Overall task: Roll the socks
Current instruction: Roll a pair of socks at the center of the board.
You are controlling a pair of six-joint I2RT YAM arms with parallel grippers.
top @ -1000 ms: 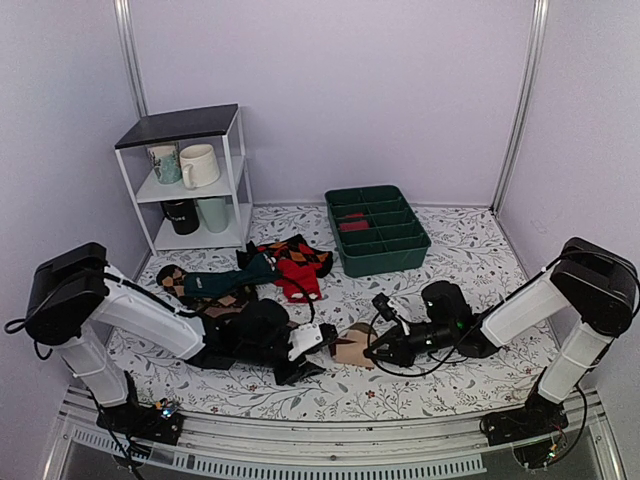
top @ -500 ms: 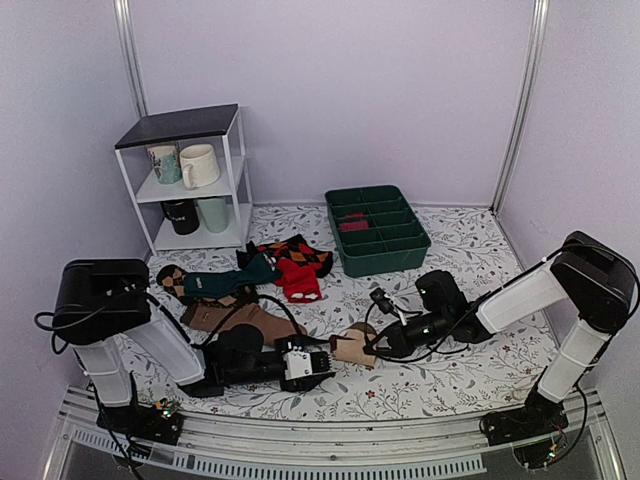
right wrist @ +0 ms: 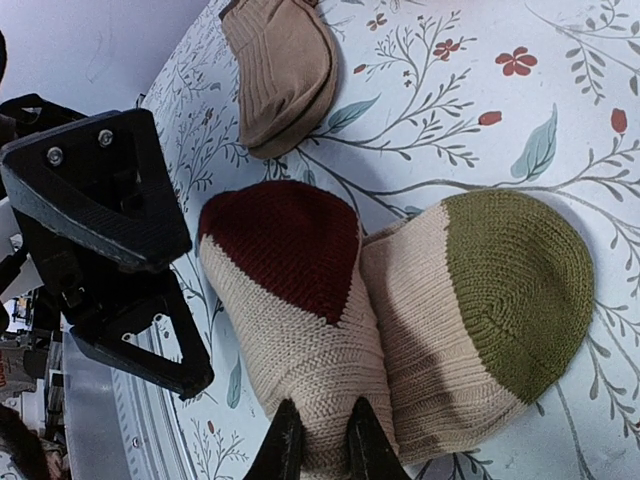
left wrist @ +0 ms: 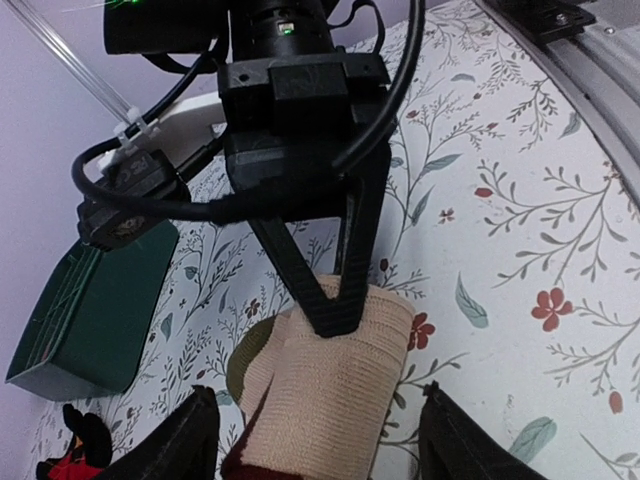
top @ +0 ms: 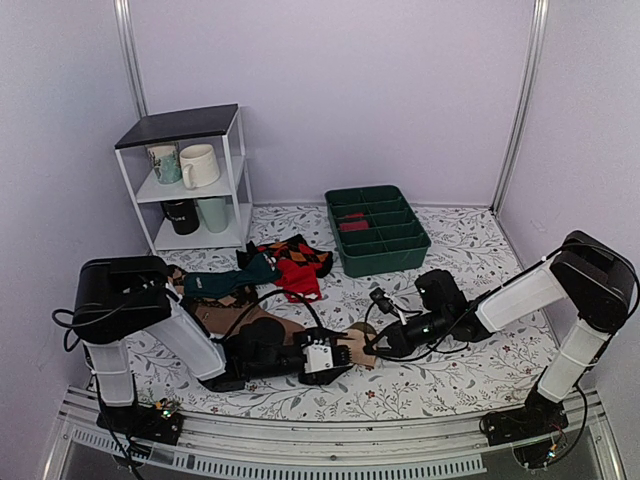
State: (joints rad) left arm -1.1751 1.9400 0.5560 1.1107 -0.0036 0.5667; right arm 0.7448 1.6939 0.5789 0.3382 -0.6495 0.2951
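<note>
The socks (right wrist: 300,330) lie as a bunched, partly rolled bundle on the floral cloth (right wrist: 520,110), at the near middle of the table between your two grippers. The right gripper (right wrist: 323,408) is nipped narrow on a fold of beige knit at the bundle's edge, its fingers nearly together with cloth between them. The left gripper (left wrist: 318,425) stands wide, one finger on each side of the bundle. I cannot tell whether either finger touches it.

Expect the socks to be light, soft and springy. The thick knit will likely squash under the pads and want to uncoil once you let go. They should not slip much, but a pinch on one layer alone will probably drag that layer off and leave the rest. Take the roll across its full thickness, on the beige body rather than the maroon or olive end, and close firmly, since nothing here can break. Steer clear of the brown sock (right wrist: 285,70) lying just beyond.
</note>
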